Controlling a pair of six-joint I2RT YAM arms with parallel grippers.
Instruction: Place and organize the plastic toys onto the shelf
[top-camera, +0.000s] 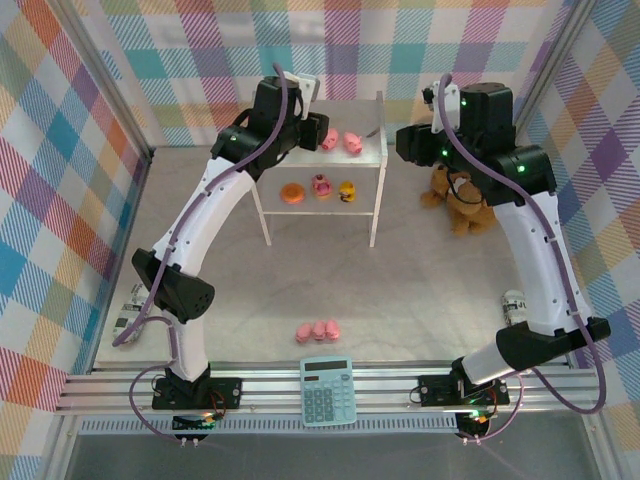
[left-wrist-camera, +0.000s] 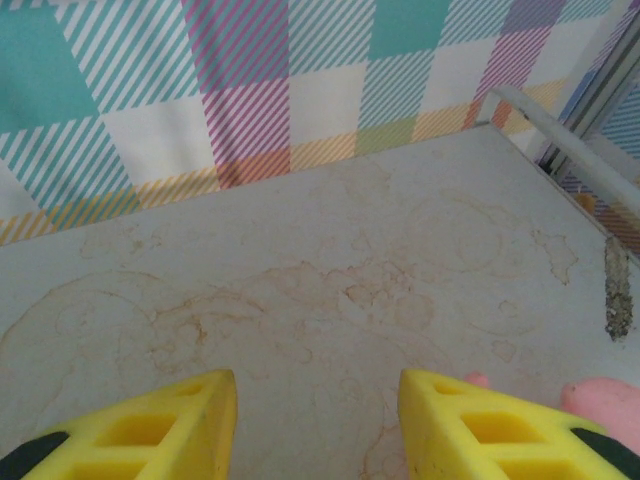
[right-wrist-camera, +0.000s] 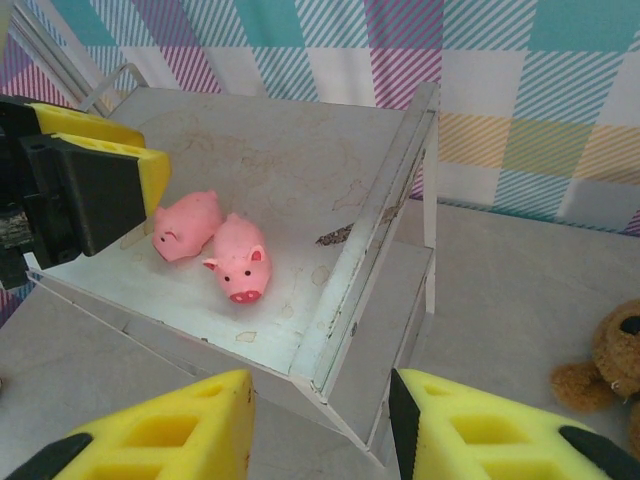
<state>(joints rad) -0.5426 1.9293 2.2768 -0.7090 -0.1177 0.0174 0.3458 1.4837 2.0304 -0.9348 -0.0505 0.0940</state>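
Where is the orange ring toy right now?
The orange ring sits on the shelf's lower board in the top view, at the left end of a row with the pink cupcake piece and the yellow duck.

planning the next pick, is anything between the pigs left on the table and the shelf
Nothing visible does. The pink pigs and the shelf have only tabletop between them; the teal calculator lies nearer the arm bases, the plush animal off to the right.

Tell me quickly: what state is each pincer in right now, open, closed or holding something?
Left pincer: open, nothing between its yellow fingers.
Right pincer: open, holding nothing.
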